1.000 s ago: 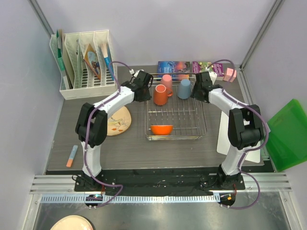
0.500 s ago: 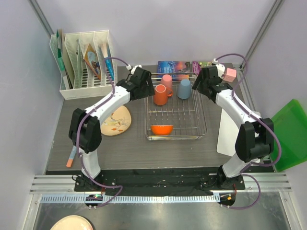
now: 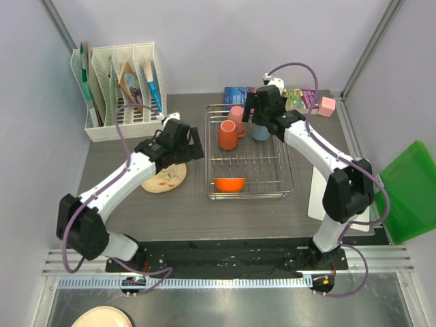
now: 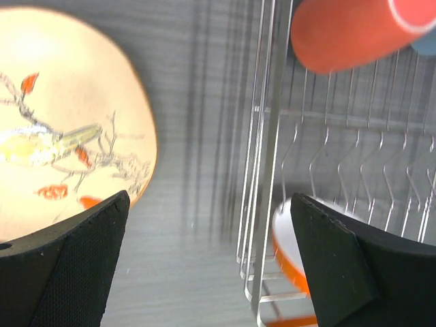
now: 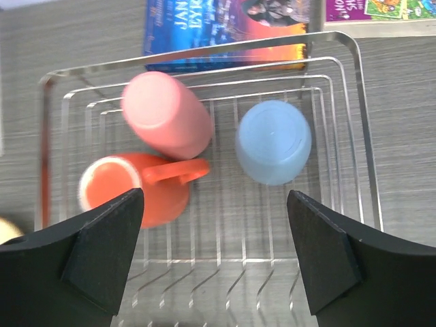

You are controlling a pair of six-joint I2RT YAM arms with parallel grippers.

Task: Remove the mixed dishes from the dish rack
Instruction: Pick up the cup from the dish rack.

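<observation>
- Well, the left gripper [image 4: 210, 204] hangs over the table [image 3: 184, 208], between the plate [image 4: 61, 136] and the rack [image 3: 262, 170]. Its fingers are wide and hold nothing.
- The plate lies flat on the table just beside the rack, so that one looks done.
- The right gripper [image 5: 215, 197] floats above the rack's far end, wide and empty too, maybe ready to drop onto a cup.
- Under it, the pink cup [image 5: 167, 112] leans by the mug [image 5: 136, 191], and the blue cup [image 5: 272, 142] stands upside down.
- The bowl [image 3: 229, 184] waits at the rack's near end.
</observation>
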